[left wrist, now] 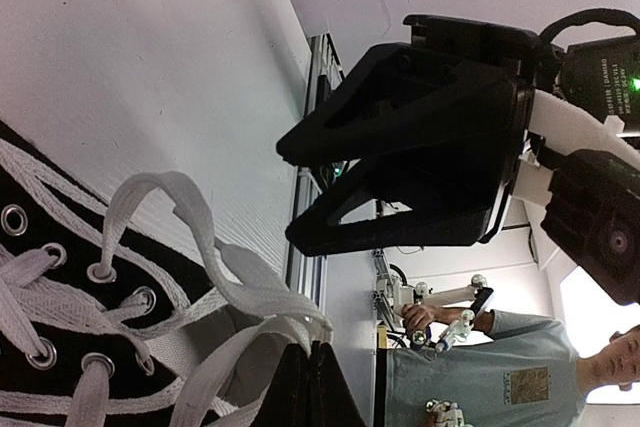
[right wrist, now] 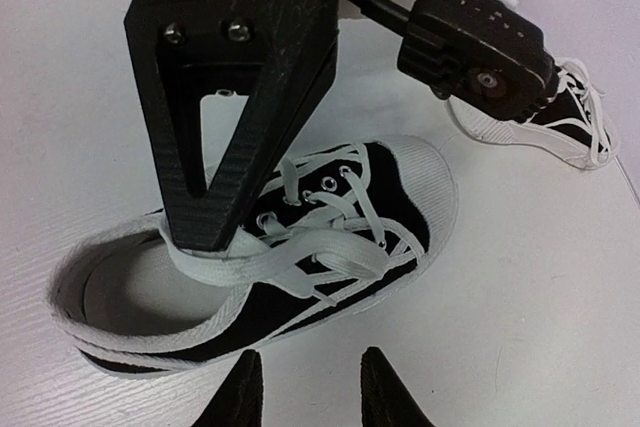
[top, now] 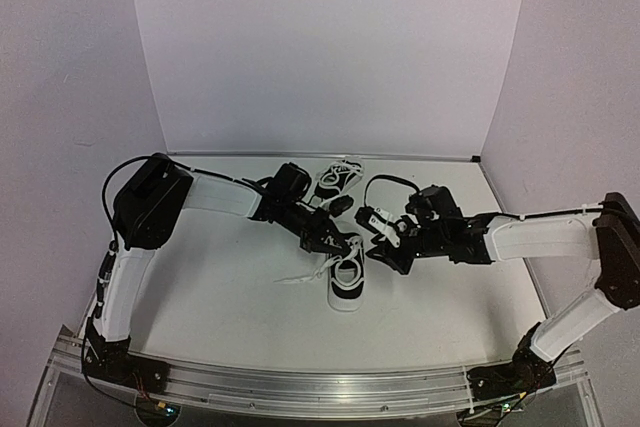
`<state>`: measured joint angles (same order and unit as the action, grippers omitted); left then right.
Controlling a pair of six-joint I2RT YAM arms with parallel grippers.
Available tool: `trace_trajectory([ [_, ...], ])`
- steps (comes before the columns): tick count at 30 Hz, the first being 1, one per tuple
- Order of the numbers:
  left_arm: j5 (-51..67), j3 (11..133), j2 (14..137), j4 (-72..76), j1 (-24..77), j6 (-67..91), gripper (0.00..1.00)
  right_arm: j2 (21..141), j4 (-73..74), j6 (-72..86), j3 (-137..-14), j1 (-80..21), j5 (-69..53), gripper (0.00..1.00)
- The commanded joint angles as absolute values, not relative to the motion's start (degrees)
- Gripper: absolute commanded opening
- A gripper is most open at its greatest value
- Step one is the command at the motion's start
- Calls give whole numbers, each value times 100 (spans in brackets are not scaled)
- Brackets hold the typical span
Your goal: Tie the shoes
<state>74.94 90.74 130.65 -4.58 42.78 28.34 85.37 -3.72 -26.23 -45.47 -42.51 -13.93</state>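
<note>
Shoes (top: 348, 285): pair of small black sneakers, white soles, long white laces; both on table (top: 220, 297), close together, one behind the other.
Near shoe (right wrist: 290, 312): mid-table, between the two grippers, upright on its sole, laces loose, no knot.
Far shoe (top: 335, 179): far side of table, laces spilled beside it, nothing touching it.
L gripper (left wrist: 308, 375): tips fully together, pinching a lace (left wrist: 250, 282) of near shoe, up past the eyelets (left wrist: 100, 272); flat strands converge at the tips.
R gripper (right wrist: 310, 392): fingers partway apart, nothing between them; hovers just beside near shoe's side.
Handling: shoe looks light, canvas upper soft, rubber sole stiffer; prob slides if lace is tugged hard w/ nothing pinning it. Lace is flat, limp, woven, so likely grips ok but flops and twists.
Where to grab: by the lace, mid-run or toward free end, not at eyelets; R shd take the other strand, clear of L's tips.
Stage: my read is early, no loop crossed or knotted yet.
</note>
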Motion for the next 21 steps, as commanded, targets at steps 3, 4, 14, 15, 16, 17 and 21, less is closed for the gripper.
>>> trace_trajectory([
  [3, 7662, 9323, 13152, -411, 4252, 2814, 0, 8832, -758, -3054, -4766, -4367, -1286, 28],
  [4, 7663, 9334, 13160, -405, 4252, 2828, 0, 8871, -795, -3066, -4779, -4374, -1277, 27],
  [14, 7691, 9362, 13188, -364, 4250, 2892, 0, 9248, -1053, -3103, -4971, -4390, -1198, 27],
  [15, 7691, 9364, 13189, -356, 4251, 2900, 0, 9282, -1060, -3107, -4996, -4397, -1203, 27],
  [16, 7692, 9366, 13191, -345, 4248, 2907, 0, 9310, -1058, -3125, -5020, -4402, -1216, 26],
  [17, 7694, 9367, 13192, -335, 4247, 2914, 0, 9338, -1062, -3150, -5037, -4404, -1234, 26],
  [21, 7711, 9370, 13191, -268, 4249, 2963, 0, 9405, -1055, -3250, -5071, -4421, -1242, 24],
])
